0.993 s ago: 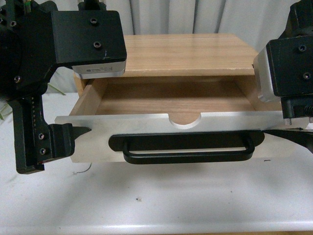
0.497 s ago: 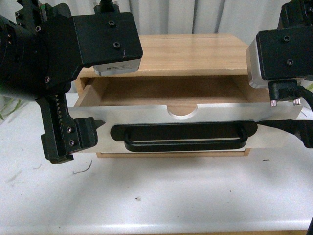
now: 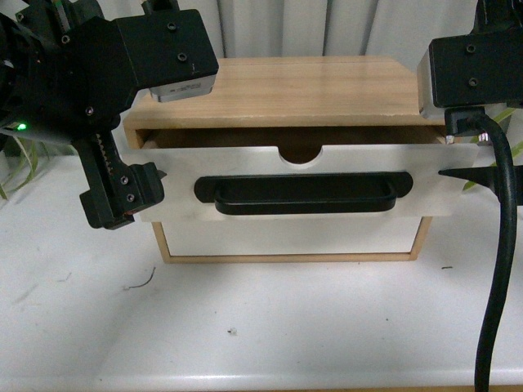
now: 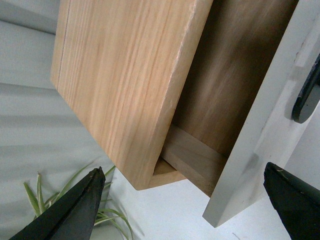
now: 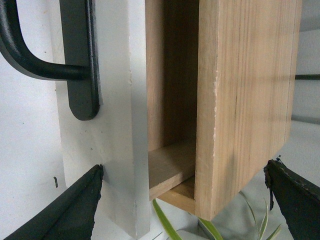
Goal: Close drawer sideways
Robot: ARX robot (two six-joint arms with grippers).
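1. I see the drawer (image 3: 343,163) at the centre of the front view, in the upper slot of a wooden cabinet (image 3: 286,86) standing on the white counter (image 3: 245,327).
2. It is nearly in but not shut. Both wrist views show a strip of its light wood side between the white front and the cabinet's edge.
3. The black handle (image 3: 304,194) runs across the middle of the front, and the half-round notch (image 3: 301,153) sits just above it in the top edge.
4. The front looks wider than the cabinet only because it is nearer the camera.
5. My left end effector (image 4: 184,171) is spread wide and holds nothing. In its wrist view one finger (image 4: 65,210) is at the lower left, beside the cabinet's outer wall, and the other is at the lower right, in front of the white front.
6. In the front view that front finger's tip meets the left end of the drawer front, at mid-left of the frame.
7. My right end effector (image 5: 184,167) is also wide open with nothing in it. One tip rests against the face of the front at the lower left of its wrist view, and the other is at the lower right, out past the cabinet wall.
8. Below the drawer is a plain white panel (image 3: 286,238) set inside the cabinet frame.
9. A black cable (image 3: 497,278) hangs down the right edge of the front view.
10. Green leaves (image 4: 110,212) show behind the cabinet in both wrist views.
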